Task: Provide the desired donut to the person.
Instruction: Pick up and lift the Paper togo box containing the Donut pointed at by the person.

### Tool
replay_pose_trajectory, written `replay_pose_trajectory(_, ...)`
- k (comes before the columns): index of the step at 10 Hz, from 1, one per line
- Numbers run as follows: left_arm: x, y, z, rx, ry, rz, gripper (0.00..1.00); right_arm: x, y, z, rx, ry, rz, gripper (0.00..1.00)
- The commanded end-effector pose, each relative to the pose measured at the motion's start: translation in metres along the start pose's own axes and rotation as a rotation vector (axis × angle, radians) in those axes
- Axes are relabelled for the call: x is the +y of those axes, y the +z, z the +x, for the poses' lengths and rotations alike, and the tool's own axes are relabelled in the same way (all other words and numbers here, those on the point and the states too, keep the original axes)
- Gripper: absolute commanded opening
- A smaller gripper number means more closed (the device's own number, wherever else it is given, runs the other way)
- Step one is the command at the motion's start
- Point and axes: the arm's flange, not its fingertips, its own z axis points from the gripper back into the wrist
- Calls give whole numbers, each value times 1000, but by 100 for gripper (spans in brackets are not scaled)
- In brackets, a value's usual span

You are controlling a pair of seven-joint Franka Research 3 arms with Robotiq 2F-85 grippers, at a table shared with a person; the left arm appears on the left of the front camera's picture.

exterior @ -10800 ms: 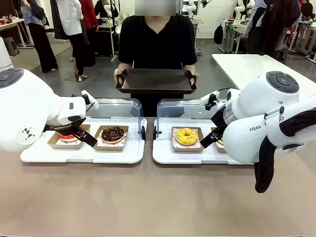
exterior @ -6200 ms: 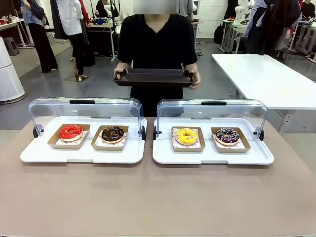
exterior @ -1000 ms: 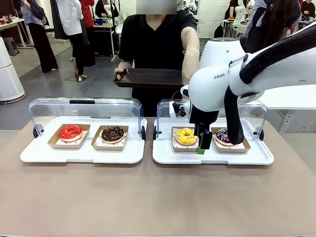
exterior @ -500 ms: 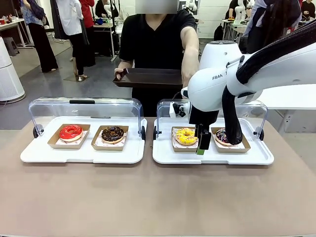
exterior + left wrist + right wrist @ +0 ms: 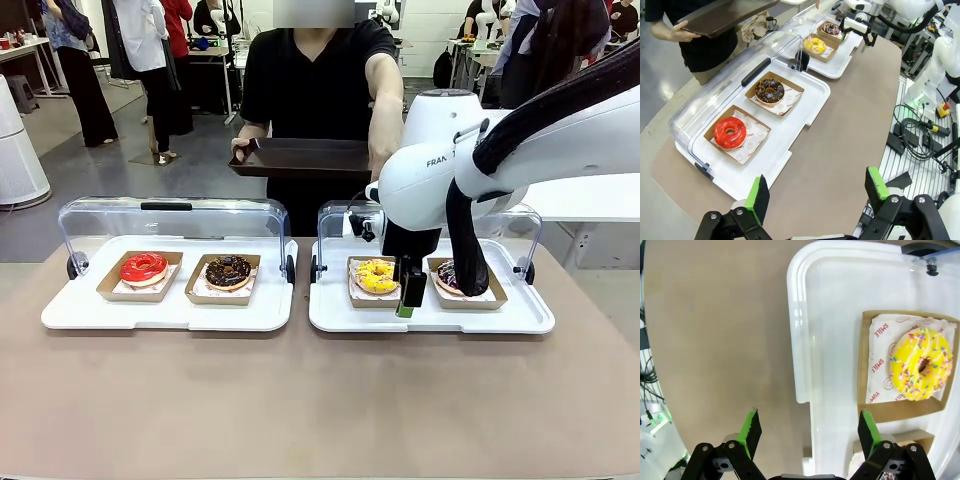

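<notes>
In the front view, the right gripper (image 5: 410, 298) hangs fingers-down over the near part of the right white tray (image 5: 500, 318). It is seen edge-on, so the gap between its jaws is hard to judge from here. The yellow donut (image 5: 376, 275) lies in its cardboard box (image 5: 354, 296) just beside the gripper on the picture's left. The dark sprinkled donut (image 5: 455, 276) lies just beside it on the other side, partly behind the arm. Beyond the gripper, the person (image 5: 320, 80) holds a brown tray (image 5: 300, 158).

In the left wrist view, the left gripper (image 5: 817, 192) is spread wide and empty above the table (image 5: 840, 130). Ahead of it and to the left lies the red donut (image 5: 730, 132), with the chocolate donut (image 5: 770, 90) farther on, both on the left white tray (image 5: 807, 107).

In the right wrist view, the right gripper's pads stand wide apart with nothing between them. The tray's rim runs between the fingers, and the yellow donut sits ahead, out past the right-hand finger.
</notes>
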Motion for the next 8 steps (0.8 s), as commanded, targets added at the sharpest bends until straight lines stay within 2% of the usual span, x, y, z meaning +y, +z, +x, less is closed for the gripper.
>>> replay_pose_trajectory(1,1,1,0,-21,-17,-8,100,-19,-18,-3,10,-18,1,100)
replay_pose_trajectory(8,1,1,0,-21,-17,-8,100,-48,-38,-23,-2,-20,3,100)
